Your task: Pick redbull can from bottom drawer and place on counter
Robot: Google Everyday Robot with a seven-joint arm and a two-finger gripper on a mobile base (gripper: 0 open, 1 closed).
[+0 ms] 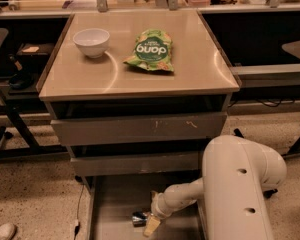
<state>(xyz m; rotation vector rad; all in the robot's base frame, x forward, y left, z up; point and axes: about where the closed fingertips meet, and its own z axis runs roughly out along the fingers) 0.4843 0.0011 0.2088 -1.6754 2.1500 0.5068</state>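
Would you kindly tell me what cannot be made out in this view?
- Slim silver-and-blue redbull can: partly hidden by the gripper in the grey bottom drawer, camera view.
- Bottom drawer's front: cut off by the lower frame edge; right side behind the white arm.

The counter (190, 79) tops a cabinet of three drawers. On it, a bowl (91, 41) sits at the back left, and a snack bag (151, 50) lies just to its right, near the middle. Below the counter's front edge come the top drawer (135, 129) and then the middle drawer (135, 164). The bottom drawer (115, 204) is pulled out furthest toward the camera. The redbull can (138, 218) lies in it on the floor. The claw (152, 225) is down in that drawer, right beside the can on its right. The arm (240, 184) rises at the cabinet's right front. A long bench (140, 4) runs behind the counter.
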